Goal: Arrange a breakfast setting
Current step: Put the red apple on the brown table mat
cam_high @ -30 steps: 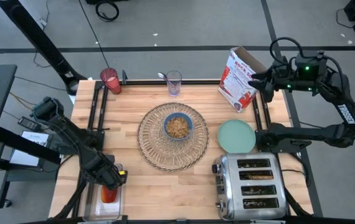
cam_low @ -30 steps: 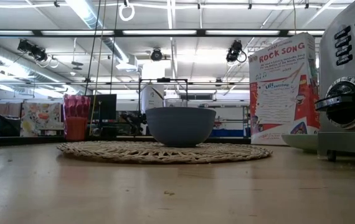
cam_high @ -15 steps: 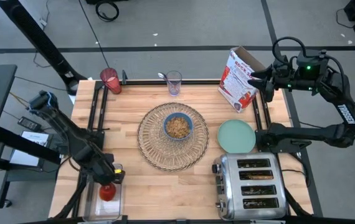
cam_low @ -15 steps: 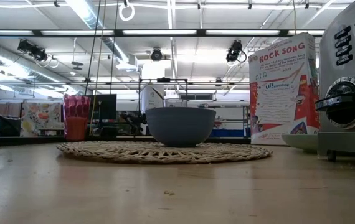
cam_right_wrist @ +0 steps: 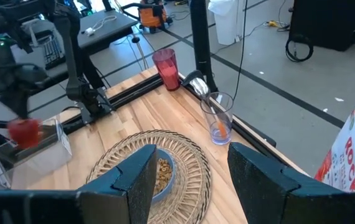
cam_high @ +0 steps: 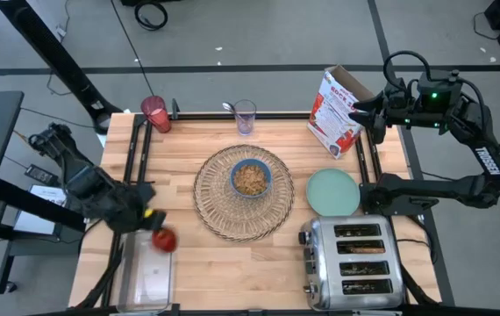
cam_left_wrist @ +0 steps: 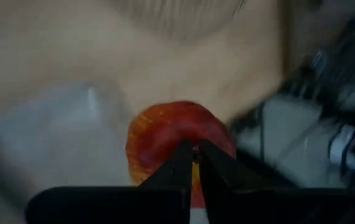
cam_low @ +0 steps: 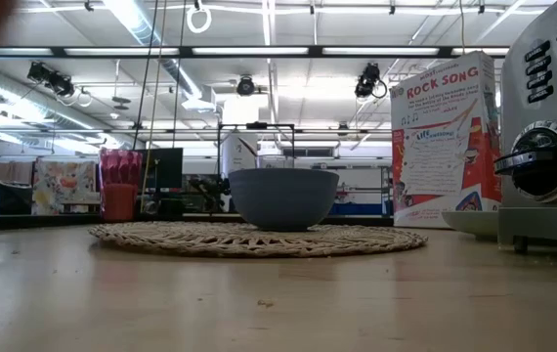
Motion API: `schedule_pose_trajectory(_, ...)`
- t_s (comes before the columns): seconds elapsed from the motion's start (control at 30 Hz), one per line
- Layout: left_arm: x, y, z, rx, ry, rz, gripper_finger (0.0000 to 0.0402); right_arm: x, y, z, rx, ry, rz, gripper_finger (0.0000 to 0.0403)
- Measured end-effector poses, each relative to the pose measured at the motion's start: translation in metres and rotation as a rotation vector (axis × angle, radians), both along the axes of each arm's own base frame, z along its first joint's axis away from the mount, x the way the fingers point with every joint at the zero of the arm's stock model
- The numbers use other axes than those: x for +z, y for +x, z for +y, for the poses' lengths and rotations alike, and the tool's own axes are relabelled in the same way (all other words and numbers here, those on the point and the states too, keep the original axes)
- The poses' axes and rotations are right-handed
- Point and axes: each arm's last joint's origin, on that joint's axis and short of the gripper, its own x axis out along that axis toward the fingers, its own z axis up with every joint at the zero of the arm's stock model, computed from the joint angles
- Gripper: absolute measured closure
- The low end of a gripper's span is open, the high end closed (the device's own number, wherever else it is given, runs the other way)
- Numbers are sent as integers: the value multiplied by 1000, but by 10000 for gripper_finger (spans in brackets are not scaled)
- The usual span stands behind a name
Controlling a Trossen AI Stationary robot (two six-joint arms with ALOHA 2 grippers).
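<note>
A red apple (cam_high: 163,239) hangs above the table's near left part, with my left gripper (cam_high: 156,232) shut on it; the left wrist view shows the apple (cam_left_wrist: 177,140) just beyond the fingertips. On the round straw placemat (cam_high: 243,193) at the table's middle stands the blue bowl (cam_high: 251,178) with cereal in it. The mint-green plate (cam_high: 333,191) lies to the placemat's right. A red-filled glass (cam_high: 155,114) stands at the far left. A clear glass (cam_high: 245,116) at the far edge holds the orange-handled spoon (cam_right_wrist: 218,127). My right gripper (cam_right_wrist: 190,180) waits open, high over the far right corner. My left gripper has its two fingertips (cam_left_wrist: 180,163) nearly together on a small spot at the apple's top (cam_left_wrist: 193,157), seemingly the stem. The fingers slant down from the table's left side. The apple hangs below them, clear of the table and the bin.
A clear plastic bin (cam_high: 147,281) sits at the near left corner, just nearer than the apple. The chrome toaster (cam_high: 355,263) fills the near right corner. A cereal box (cam_high: 338,110) stands at the far right. Black rails run along the table's left, far and right edges.
My left gripper has risen out of the clear bin with the apple, turning as it went, and has moved toward the far edge and a little toward the right. The apple, which was down in the bin, now hangs clear above the wood beside it.
</note>
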Motion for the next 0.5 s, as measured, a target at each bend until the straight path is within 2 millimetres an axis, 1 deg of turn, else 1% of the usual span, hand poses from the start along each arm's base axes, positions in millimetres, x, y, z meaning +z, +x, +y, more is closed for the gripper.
schedule_pose_trajectory(0.1, 0, 12, 13, 65, 184, -86, 380, 0, 0, 0, 2, 1, 1, 199)
schedule_pose_trajectory(0.17, -3, 25, 23, 82, 303, -90, 380, -1, 2, -1, 2, 5, 6, 199)
schedule_pose_trajectory(0.3, -12, 52, 48, 119, 460, -26, 380, -1, 4, -2, 9, 17, 7, 199)
schedule_pose_trajectory(0.5, -33, 94, 98, 153, 569, 132, 380, -2, 8, -1, 54, 67, -5, 199)
